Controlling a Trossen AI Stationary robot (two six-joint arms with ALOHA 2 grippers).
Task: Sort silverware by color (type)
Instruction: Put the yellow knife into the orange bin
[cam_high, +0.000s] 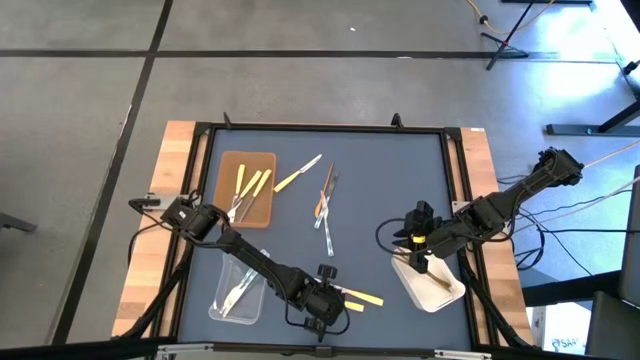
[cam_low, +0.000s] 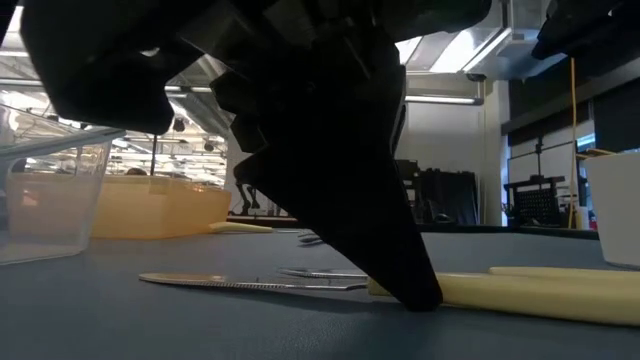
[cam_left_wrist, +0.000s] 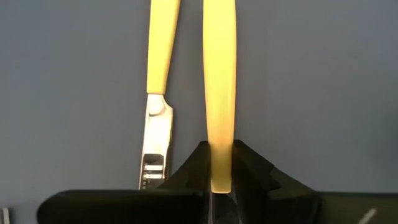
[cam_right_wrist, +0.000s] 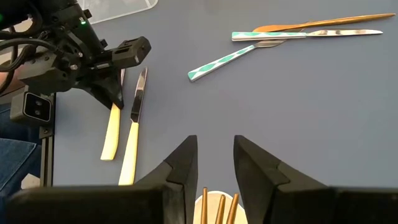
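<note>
Left gripper (cam_left_wrist: 219, 180): fingers pressed against both sides of a yellow handle (cam_left_wrist: 219, 93), apparently clamped on it.
Yellow-handled knife (cam_left_wrist: 158, 118): flat on the mat just beside that handle.
Right gripper (cam_right_wrist: 214, 165): fingers apart, hovering over wooden utensils (cam_right_wrist: 217, 208) in the white tray (cam_high: 435, 290).

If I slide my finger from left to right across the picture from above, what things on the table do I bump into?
Brown tray holding yellow-handled pieces → loose yellow-handled utensil → crossed utensils in the middle → white tray under the right gripper. Nearer the front edge: clear tray → left gripper → yellow-handled knives.
</note>
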